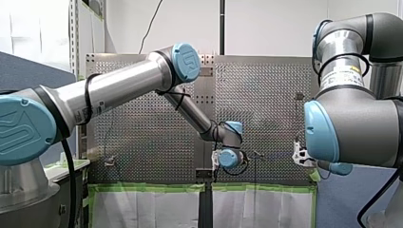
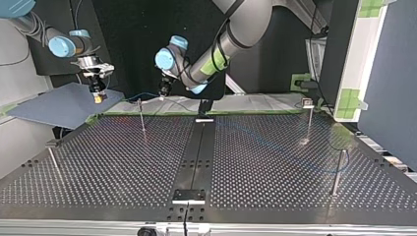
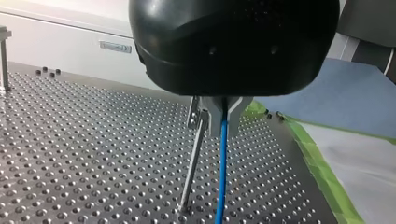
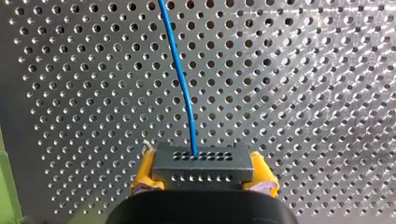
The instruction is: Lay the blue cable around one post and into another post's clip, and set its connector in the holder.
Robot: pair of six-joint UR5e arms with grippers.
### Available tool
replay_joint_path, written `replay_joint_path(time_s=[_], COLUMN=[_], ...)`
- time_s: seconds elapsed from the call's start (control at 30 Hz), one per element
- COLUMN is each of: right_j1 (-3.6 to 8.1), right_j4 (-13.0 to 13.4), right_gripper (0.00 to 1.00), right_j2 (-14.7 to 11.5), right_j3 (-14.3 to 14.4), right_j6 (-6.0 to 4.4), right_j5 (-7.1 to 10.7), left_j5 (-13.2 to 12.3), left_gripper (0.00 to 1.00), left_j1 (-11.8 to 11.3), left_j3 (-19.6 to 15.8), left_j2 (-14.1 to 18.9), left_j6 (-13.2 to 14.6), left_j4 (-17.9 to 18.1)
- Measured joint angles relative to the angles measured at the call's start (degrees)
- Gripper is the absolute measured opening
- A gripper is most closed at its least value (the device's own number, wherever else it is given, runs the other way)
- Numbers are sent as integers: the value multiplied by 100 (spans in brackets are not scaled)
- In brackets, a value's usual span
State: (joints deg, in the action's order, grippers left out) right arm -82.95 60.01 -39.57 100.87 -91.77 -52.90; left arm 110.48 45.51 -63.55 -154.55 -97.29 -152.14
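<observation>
My right gripper [image 4: 201, 173] squeezing the grey connector [image 4: 201, 161], blue cable [image 4: 180, 70] running from it over the holey table [image 4: 303, 93], my left gripper [image 3: 218, 119] pinching the cable beside a thin post [image 3: 192, 163]

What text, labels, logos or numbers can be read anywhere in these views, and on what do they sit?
Nothing reads as words or numbers.
On my left arm, the blue joint cap bears an embossed logo: a mark only, no clear letters.
On my right arm, a sticker: too blurred to read.
On the white panel, a small plate: too blurred to read.
</observation>
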Motion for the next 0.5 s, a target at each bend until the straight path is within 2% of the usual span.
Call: replay_joint_path(time_s=[0.2,0.5], right_j1=[-20,-18], right_j4=[34,68], right_gripper=[0,0], right_j2=[4,5], right_j3=[1,-36], right_j6=[-16,-102], right_j5=[48,76], left_j5=[-8,-49], left_gripper=[0,0], left_j1=[-9,-49], left_j3=[34,145], left_j2=[-49,-59], left_j6=[-3,-64], left_j4=[10,-19])
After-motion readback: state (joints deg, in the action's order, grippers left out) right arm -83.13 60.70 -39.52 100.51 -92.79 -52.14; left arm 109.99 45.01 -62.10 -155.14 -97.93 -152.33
